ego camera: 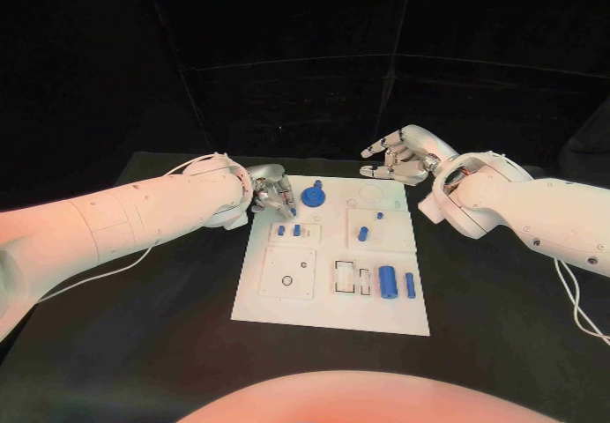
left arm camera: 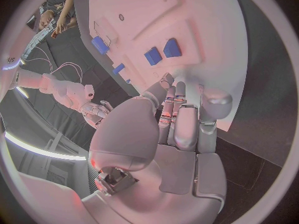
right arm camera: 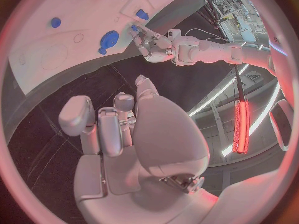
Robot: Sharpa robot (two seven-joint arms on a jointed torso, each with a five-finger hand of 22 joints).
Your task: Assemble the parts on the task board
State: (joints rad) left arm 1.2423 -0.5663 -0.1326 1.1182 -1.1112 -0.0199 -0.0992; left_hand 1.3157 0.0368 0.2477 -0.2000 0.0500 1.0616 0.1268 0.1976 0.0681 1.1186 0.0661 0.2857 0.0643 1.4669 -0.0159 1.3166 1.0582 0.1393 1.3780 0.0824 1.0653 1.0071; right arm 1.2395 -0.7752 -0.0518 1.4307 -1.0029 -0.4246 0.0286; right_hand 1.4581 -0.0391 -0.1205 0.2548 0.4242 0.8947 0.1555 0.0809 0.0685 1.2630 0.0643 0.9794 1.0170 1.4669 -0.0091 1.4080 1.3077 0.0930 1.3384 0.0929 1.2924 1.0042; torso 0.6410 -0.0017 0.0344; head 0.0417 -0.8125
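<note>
The white task board (ego camera: 286, 304) lies mid-table. A round blue part (ego camera: 314, 195) sits near its far edge. Two small blue parts (ego camera: 290, 231) stand in a left recess, and a blue peg (ego camera: 362, 233) stands to their right. Two blue cylinders (ego camera: 397, 282) lie at the near right. My left hand (ego camera: 271, 196) reaches over the board's far left corner, fingertips beside the round part, holding a small blue part. In the left wrist view its fingers (left arm camera: 177, 119) stretch toward the two small parts (left arm camera: 162, 52). My right hand (ego camera: 405, 157) hovers off the far right corner, fingers apart and empty (right arm camera: 118, 129).
Black table (ego camera: 152, 352) surrounds the board on every side. White cables (ego camera: 578, 304) trail from both arms over the table. Flat white plates with holes and slots (ego camera: 288, 271) occupy the board's near half.
</note>
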